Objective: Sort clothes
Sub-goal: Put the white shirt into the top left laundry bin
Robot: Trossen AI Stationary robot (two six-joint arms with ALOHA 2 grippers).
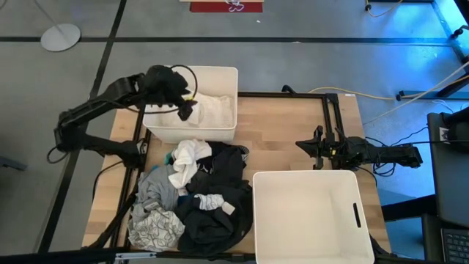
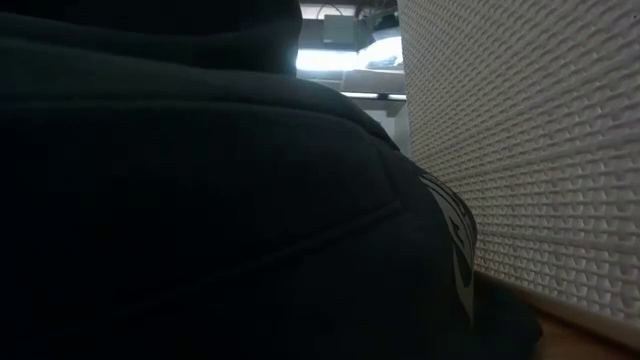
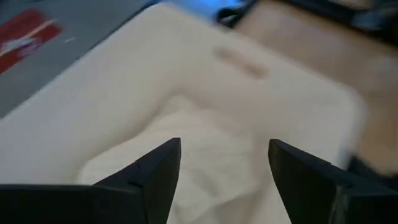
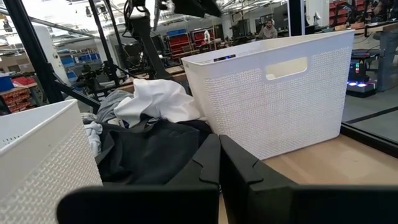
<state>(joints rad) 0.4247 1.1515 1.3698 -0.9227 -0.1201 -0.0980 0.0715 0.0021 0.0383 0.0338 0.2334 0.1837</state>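
Far bin [image 1: 220,73]: open top partly taken up by the left gripper [image 1: 187,105] and a white garment [image 1: 216,110].
Near bin [image 1: 308,183]: top open.
Bare wood [image 1: 282,136]: open strip between the bins.
Clothes pile [image 1: 194,194]: fills the table's left side.

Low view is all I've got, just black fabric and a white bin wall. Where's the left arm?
Observer: Left gripper is over the far bin, fingers open.
Operator: Anything in that bin?
Observer: A white garment lies inside, under the fingers.
Operator: Near bin?
Observer: Near bin shows nothing inside.
Operator: Right arm?
Observer: Right gripper waits at the table's right side, fingers shut.
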